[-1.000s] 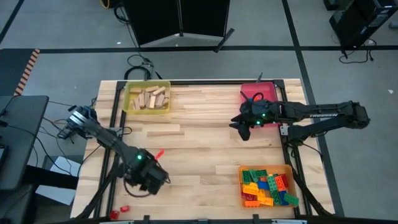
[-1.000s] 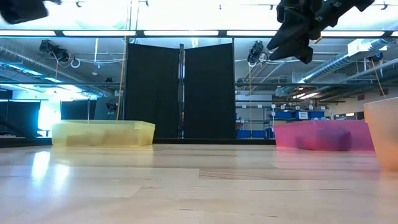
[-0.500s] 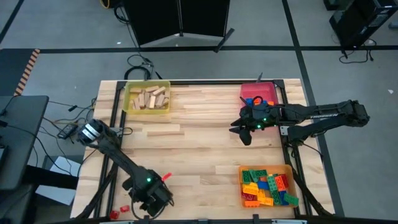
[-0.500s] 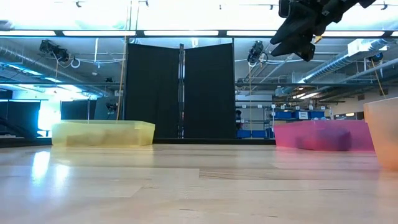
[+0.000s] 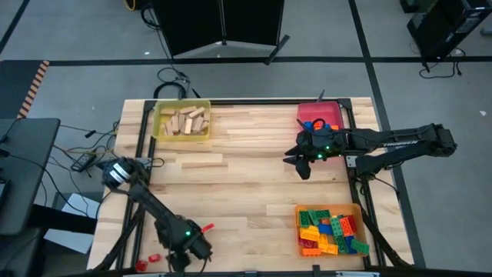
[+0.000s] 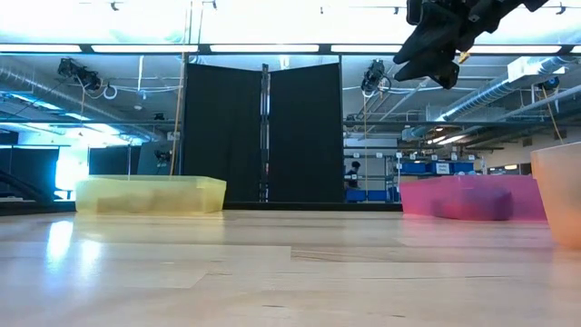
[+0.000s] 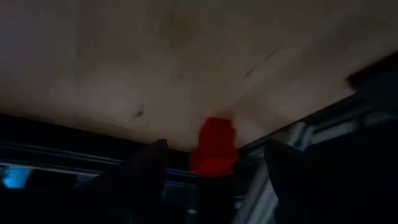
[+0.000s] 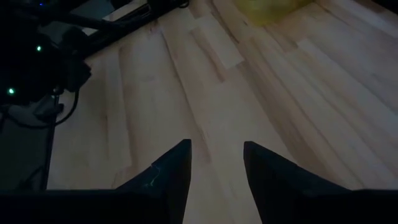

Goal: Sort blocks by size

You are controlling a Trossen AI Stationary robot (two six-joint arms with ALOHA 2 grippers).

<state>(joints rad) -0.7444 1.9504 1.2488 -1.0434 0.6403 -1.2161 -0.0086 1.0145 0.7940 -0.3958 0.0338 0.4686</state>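
Red brick (image 7: 214, 146) lies dead ahead of L claw (image 5: 198, 237), between its tips w/o touching either, near tabletop (image 5: 246, 185) front-left edge. L claw wide. R claw (image 5: 301, 164) narrow, empty, well apart by red tray (image 5: 332, 113); we judge L nearer.

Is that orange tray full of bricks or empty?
Full: the orange tray is packed with colourful bricks in the high view.

1. The left gripper (image 5: 187, 250) sits at the worktop's (image 5: 246, 177) near edge; its jaws are too small to read from above.
2. A red block (image 7: 214, 147) looks blurred in the left wrist view; whether anything touches it is unclear.
3. The low view's top edge cuts off the right gripper (image 6: 434, 45).
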